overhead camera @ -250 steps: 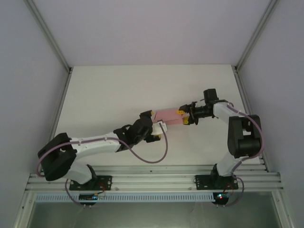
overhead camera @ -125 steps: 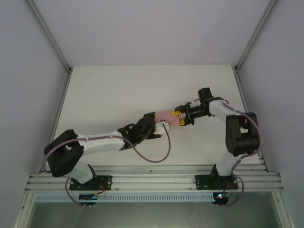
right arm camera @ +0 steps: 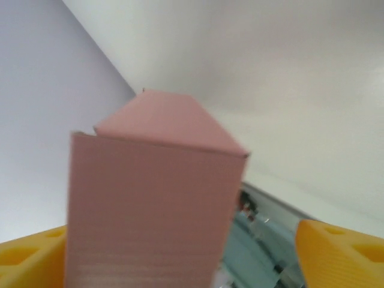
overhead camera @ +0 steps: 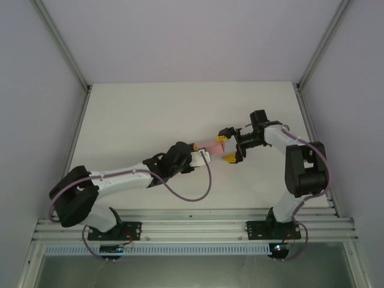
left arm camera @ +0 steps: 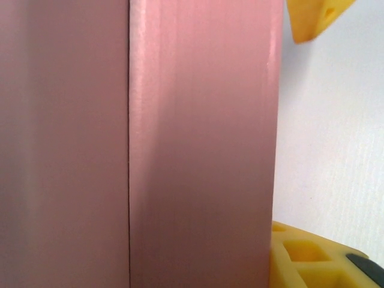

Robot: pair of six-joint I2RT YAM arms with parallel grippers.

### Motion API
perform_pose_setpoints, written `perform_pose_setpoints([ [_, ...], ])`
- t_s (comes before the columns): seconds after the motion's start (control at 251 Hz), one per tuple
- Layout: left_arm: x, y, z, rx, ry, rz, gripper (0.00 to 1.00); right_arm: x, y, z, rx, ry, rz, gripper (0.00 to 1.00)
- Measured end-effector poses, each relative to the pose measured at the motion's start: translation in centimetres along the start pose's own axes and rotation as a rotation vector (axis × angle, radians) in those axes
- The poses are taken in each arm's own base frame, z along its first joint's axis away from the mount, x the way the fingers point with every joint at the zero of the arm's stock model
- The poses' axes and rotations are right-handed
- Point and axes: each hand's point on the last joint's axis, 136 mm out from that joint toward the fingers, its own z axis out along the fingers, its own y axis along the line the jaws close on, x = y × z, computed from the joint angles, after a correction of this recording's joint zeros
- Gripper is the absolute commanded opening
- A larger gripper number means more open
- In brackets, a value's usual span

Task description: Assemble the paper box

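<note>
Your left arm (overhead camera: 120, 177) lies stretched low across the desk (overhead camera: 150, 108) toward its middle, the left jaws clamped on the near end of the pink paper box (overhead camera: 210, 144), with one yellow finger (left arm camera: 312, 258) flat against its side. Your right arm (overhead camera: 303, 168) folds back from the right, wrist level, the right jaws spread wide either side of the box's far end. A second ago the right jaws pinched that end and the left jaws stood wide open

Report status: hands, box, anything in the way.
Right hand open, straddling far end of the paper box. Left hand at its near end, grip unconfirmed. Box folded into shape. No obstruction seen.
</note>
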Motion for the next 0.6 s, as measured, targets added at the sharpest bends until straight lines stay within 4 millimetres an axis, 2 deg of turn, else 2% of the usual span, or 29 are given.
perform_pose_setpoints([
  [0.168, 1.1, 0.6, -1.4, 0.061, 0.015, -0.059, 0.35, -4.4, -0.4, -5.6, 0.124, -0.359, -0.173, 1.0],
  [0.239, 1.9, 0.5, -1.8, 0.11, 0.045, -0.085, 0.36, -4.9, 0.1, -7.7, 0.184, -0.489, -0.275, 1.0],
  [0.291, 2.3, 0.2, -2.1, 0.152, 0.064, -0.102, 0.41, -4.9, 0.6, -9.1, 0.223, -0.561, -0.355, 1.0],
  [0.355, 2.7, -0.4, -2.6, 0.221, 0.087, -0.111, 0.42, -4.7, 1.2, -10.3, 0.258, -0.632, -0.463, 1.0],
  [0.483, 2.6, -2.6, -4.1, 0.393, 0.101, -0.113, 0.4, -3.4, 2.0, -11.0, 0.258, -0.691, -0.692, 1.0],
  [0.599, 2.9, -3.9, -4.8, 0.521, 0.122, -0.145, 0.39, -0.6, 3.1, -8.8, 0.202, -0.624, -0.949, 0.99],
])
